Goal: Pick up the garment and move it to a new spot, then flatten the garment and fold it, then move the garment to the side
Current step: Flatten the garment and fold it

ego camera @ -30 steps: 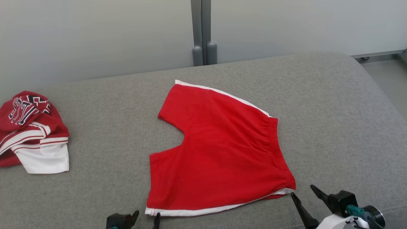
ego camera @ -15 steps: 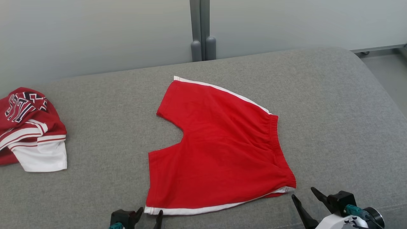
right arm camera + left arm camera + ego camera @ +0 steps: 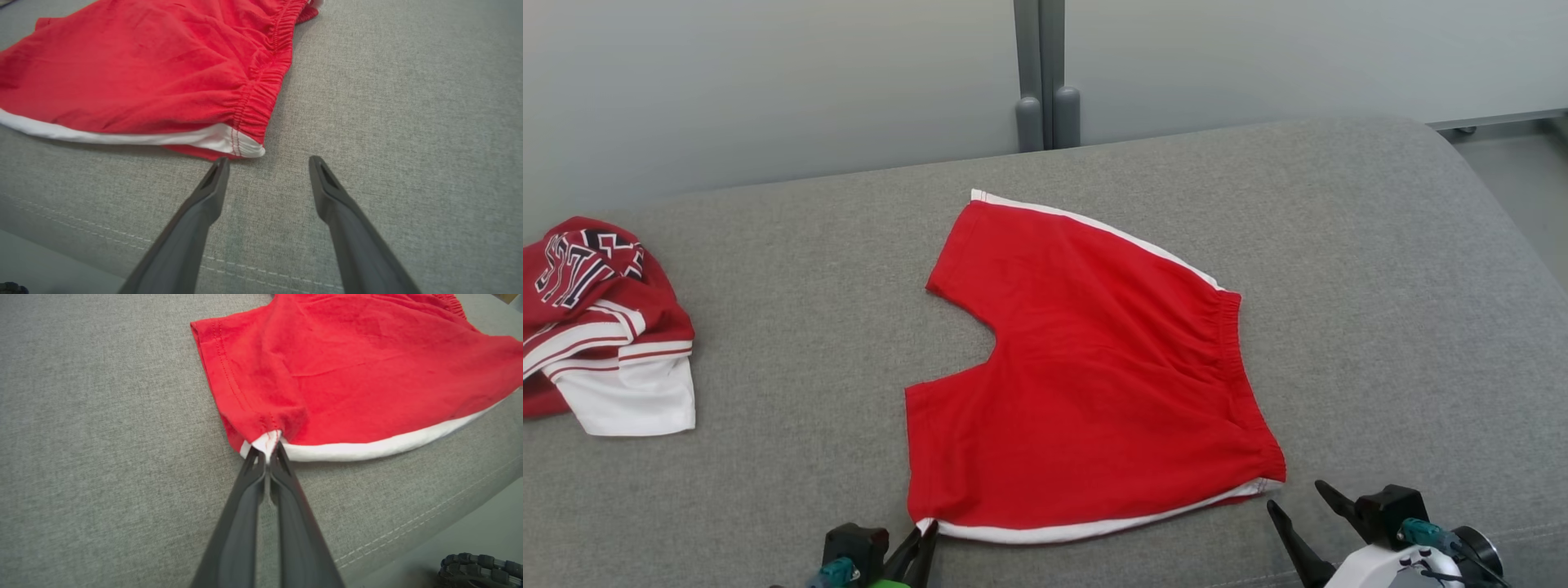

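Left gripper: jaws went from spread to pinched on the lower-left white hem corner of shorts.
Right gripper: spread, just beside lower-right waistband corner.

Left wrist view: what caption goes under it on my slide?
Left pincer pinches one corner of red shorts on grey cushion.

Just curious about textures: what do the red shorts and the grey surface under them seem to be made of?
Red shorts: soft matte knit, probably cotton jersey; it wrinkles, with stitched hems and a gathered elastic waistband. Grey surface: matte, heathered woven upholstery cloth, with a stitched seam along its edge.
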You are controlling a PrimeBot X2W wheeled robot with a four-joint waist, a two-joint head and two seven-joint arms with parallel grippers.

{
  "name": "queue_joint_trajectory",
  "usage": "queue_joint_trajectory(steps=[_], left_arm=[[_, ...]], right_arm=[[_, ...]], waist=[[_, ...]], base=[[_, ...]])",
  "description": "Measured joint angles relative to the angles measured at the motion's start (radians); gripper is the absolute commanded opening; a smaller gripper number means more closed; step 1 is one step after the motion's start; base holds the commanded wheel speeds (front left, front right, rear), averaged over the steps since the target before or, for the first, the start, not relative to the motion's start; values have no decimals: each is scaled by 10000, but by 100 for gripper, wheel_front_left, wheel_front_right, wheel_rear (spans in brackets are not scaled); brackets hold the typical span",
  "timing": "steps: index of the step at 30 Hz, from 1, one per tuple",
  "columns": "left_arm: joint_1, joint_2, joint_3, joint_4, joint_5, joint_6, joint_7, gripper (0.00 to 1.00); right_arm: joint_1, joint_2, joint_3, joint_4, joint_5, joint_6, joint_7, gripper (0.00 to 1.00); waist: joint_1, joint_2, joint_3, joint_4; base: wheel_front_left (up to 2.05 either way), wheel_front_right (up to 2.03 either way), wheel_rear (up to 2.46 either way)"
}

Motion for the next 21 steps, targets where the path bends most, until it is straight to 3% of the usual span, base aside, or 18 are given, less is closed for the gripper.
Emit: queue_joint_trajectory(steps=[13, 14, 15, 16, 19, 21], left_arm=[[-201, -67, -132, -33, 67, -163, -176, 0], [-201, -69, -130, -19, 67, -163, -207, 0], [-201, -69, -125, -21, 67, -163, -245, 0], [-201, -69, -127, -19, 67, -163, -247, 0], [-201, -73, -127, -19, 67, -163, -255, 0], [-201, -81, -104, -25, 58, -163, -341, 0]], right_arm=[[-917, -299, 886, 529, -842, 211, 0, 100], [-981, -286, 982, 608, -855, 217, 4, 91], [-1040, -280, 1099, 702, -895, 224, 8, 64], [-1066, -261, 1174, 771, -915, 267, 17, 44], [-1086, -213, 1227, 955, -903, 299, 81, 23], [-1098, -184, 1225, 1005, -861, 303, 90, 0]], waist=[[0, 0, 222, 372], [0, 0, 240, 403], [0, 0, 254, 425], [0, 0, 264, 441], [0, 0, 272, 469], [0, 0, 263, 474]], base=[[0, 0, 0], [0, 0, 0], [0, 0, 0], [0, 0, 0], [0, 0, 0], [0, 0, 0]])
